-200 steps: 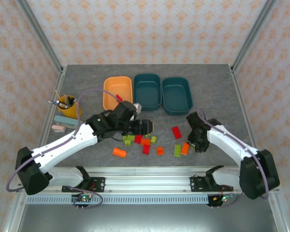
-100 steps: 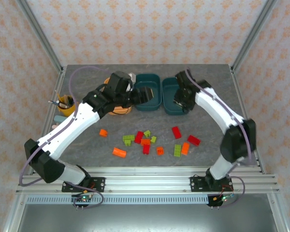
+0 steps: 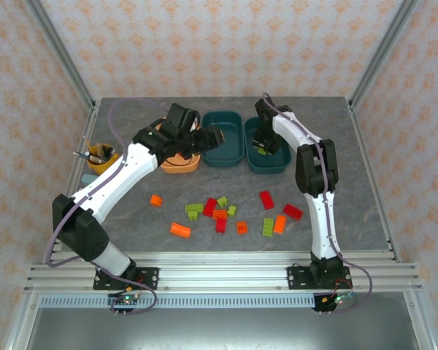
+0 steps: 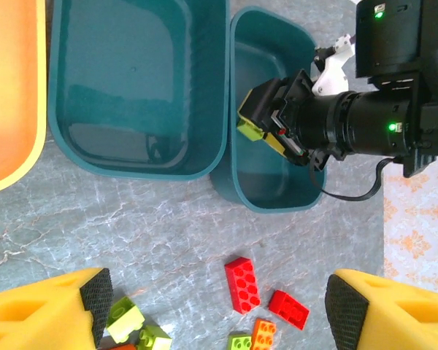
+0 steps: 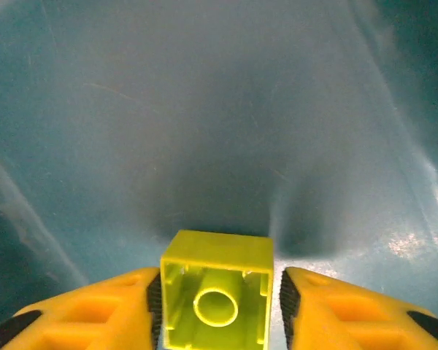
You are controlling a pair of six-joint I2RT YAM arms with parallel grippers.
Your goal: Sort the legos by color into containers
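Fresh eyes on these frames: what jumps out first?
The right claw hangs over the right teal tub with a yellow-green brick between its fingers. The left claw gapes empty beside the middle teal tub. Red, orange and green loose bricks litter the table nearer the bases.

Table [image 3: 336, 146]: grey, mottled top.
- Back row stood orange tub [image 3: 179, 166], partly under an arm; middle tub [image 3: 226, 149] and right tub [image 3: 277, 162], both teal, rims touching.
- Left edge held yellow cup [image 3: 101, 157] of tools.
- Toward the front lay about a dozen loose legos: red [image 3: 266, 199], orange [image 3: 179, 230] and green [image 3: 267, 227]. Most were clustered mid-table, one orange apart at left.
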